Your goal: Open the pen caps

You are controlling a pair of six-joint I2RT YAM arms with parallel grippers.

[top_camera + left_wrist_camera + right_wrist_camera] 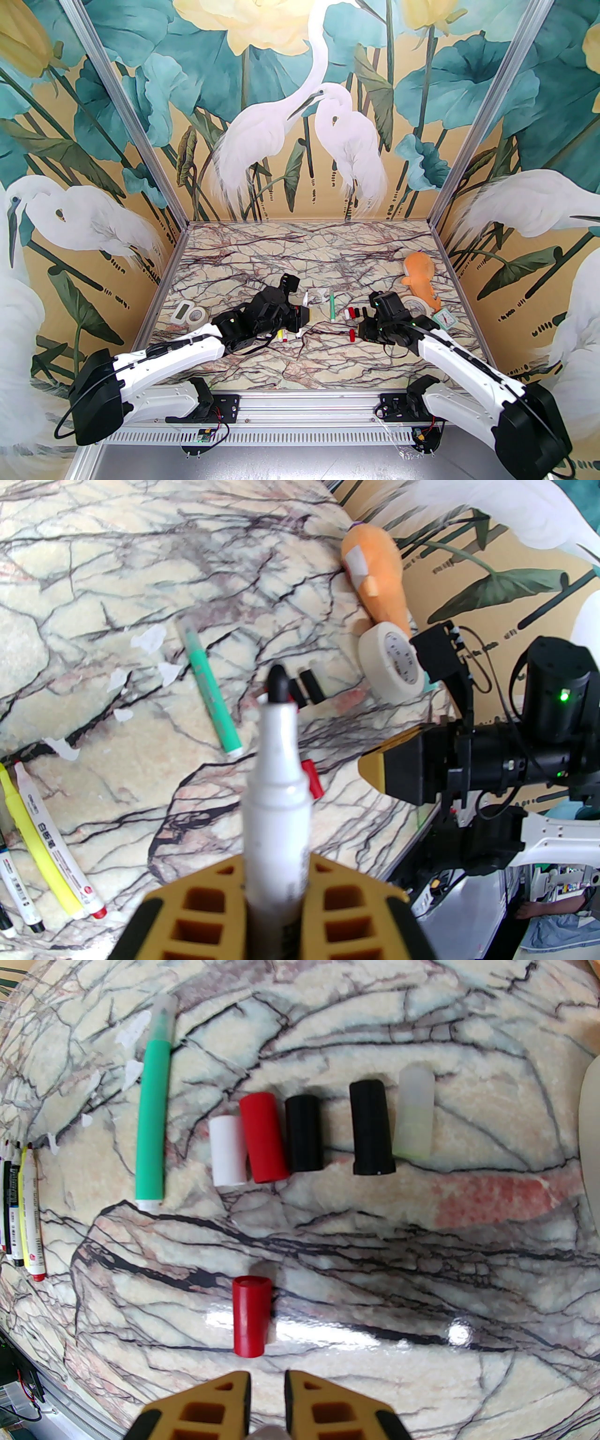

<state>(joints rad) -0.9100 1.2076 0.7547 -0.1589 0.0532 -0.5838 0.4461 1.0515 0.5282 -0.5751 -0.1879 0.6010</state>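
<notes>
Pen caps (304,1133): five loose in a row on the marble table (422,1264). One red cap (251,1316) lies apart, just ahead of the right gripper (267,1391), whose fingers are open and empty. Green pen (153,1114) beside the row, cap still on. Caps likely light, stiff, slick, prone to roll; pinch mid-cap, pull along the barrel. Left gripper (276,883) clamped on white pen (279,784), black tip bare.
</notes>
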